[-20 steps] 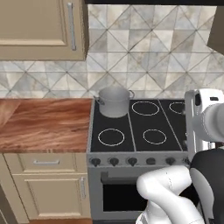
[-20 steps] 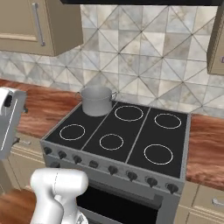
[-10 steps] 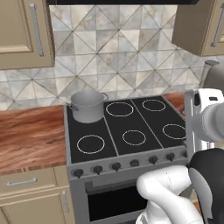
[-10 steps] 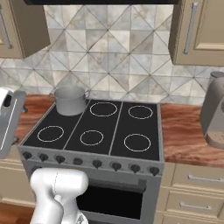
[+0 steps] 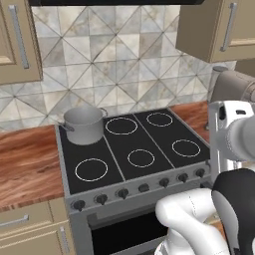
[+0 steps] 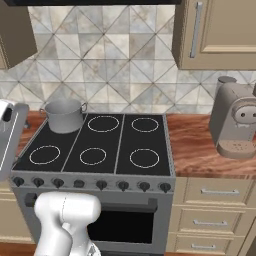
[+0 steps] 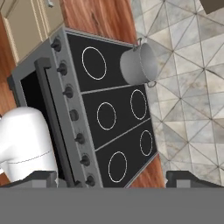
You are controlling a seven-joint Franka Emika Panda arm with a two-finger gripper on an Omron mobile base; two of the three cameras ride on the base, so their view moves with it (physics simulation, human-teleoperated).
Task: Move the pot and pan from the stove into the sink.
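We're seeing the pot (image 5: 83, 124) sitting upright on the stove (image 5: 132, 152), back-left burner, about 10 o'clock from cooktop centre. Grey metal cylinder, open top, small loop handles on its sides. Gripper (image 7: 112, 178) tips are showing far apart; the jaws are wide open.

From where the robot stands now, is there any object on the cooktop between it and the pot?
No, nothing visible stands in the way. The pot sits on the back left burner of the stove, and the other burner rings in front of it and beside it are bare. The coffee machine stands on the counter right of the stove, away from the pot.
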